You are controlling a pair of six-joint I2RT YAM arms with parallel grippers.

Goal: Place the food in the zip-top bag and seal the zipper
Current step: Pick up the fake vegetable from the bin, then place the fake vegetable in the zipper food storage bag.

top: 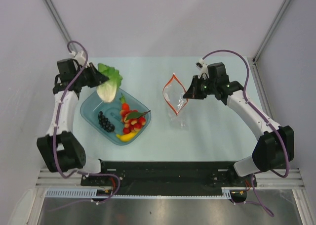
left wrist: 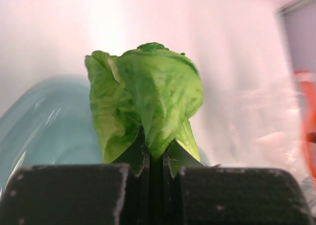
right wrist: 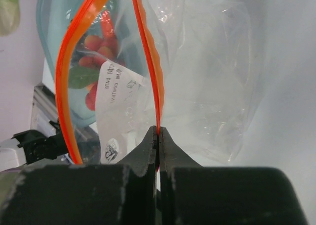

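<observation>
a pale mint surface (top: pixel 217 131) sits between plain white walls, with both arm bases at my near edge. on my left the teal bowl (top: pixel 89 111) holds the berry cluster (top: pixel 132 117), the grape bunch (top: pixel 105 122) and the banana (top: pixel 127 136). a small red-orange piece at its far side may be the pepper, but i can't say for sure. the left gripper (top: pixel 100 79) has its jaws pinching the cabbage (top: pixel 109 84) low on its leaves. the cabbage sits over the bowl's far rim, and i cannot tell whether it touches the rim. to the right of the bowl and apart from it, the zip-top bag (top: pixel 177 106) is held up by its mouth, its lower end crumpled on the surface. the right gripper (top: pixel 187 94) has its jaws pressed together on one side of the zipper (top: pixel 169 86). the other side bows away, so the mouth stands open in a loop.
</observation>
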